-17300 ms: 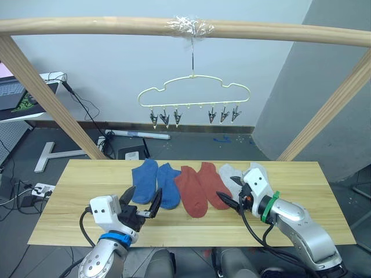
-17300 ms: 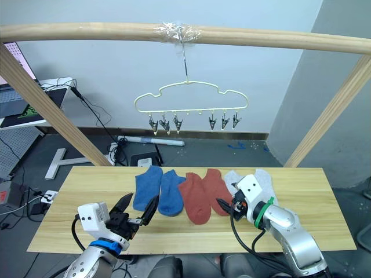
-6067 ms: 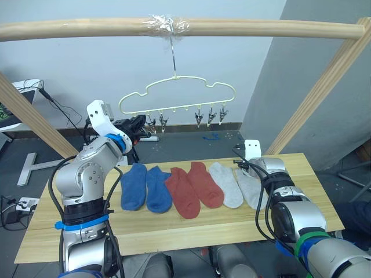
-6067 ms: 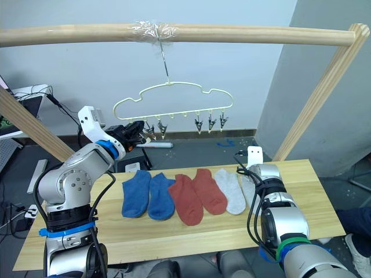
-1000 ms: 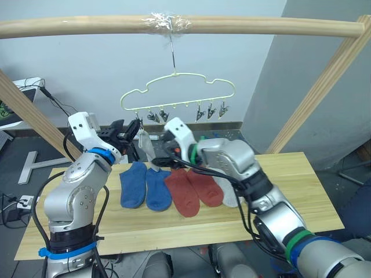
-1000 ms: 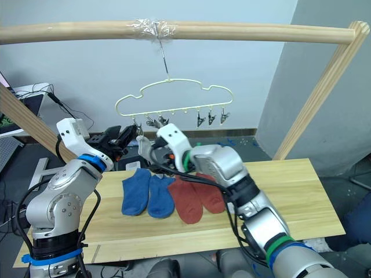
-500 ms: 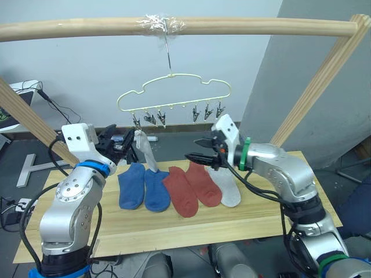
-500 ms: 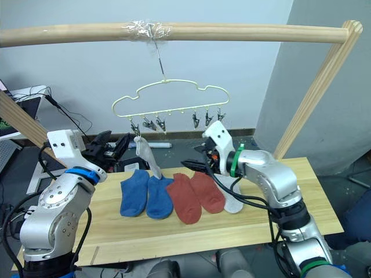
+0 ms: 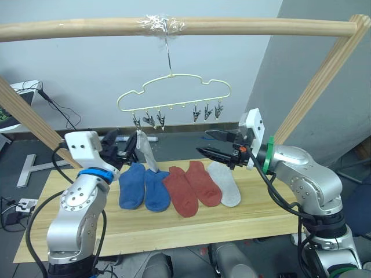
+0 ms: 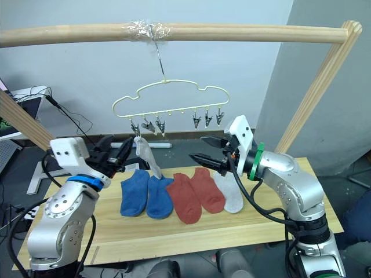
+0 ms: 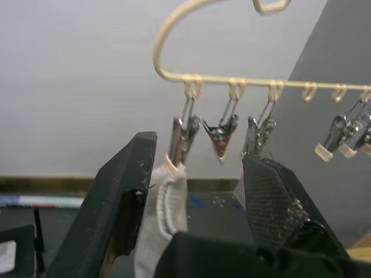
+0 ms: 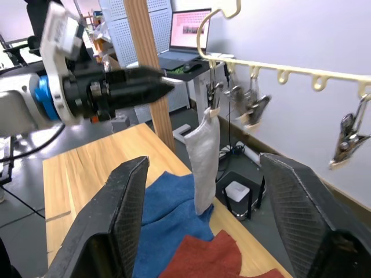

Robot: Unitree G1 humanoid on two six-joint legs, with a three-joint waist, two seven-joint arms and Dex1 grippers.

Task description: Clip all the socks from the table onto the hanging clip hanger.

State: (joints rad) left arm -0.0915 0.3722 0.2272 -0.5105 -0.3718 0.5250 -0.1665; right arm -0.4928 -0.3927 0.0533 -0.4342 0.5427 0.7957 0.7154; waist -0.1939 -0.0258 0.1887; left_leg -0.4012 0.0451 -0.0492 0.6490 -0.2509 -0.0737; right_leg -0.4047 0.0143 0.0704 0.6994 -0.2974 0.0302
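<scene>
Five socks lie side by side on the table (image 9: 174, 223): two blue socks (image 9: 144, 185) on the robot's left, two red socks (image 9: 191, 186) in the middle, and one grey sock (image 9: 224, 182) on the right. A sixth sock, the hanging grey sock (image 9: 146, 152), dangles from the leftmost clip of the clip hanger (image 9: 174, 98), which hooks over a wooden pole (image 9: 174, 26) above the table. Its toe reaches down just above the blue pair. The left gripper (image 9: 124, 153) is raised beside this hanging sock, its fingers spread open and holding nothing. The right gripper (image 9: 210, 145) is raised above the grey sock on the table, pointing toward the hanger, its fingers also apart and empty.
</scene>
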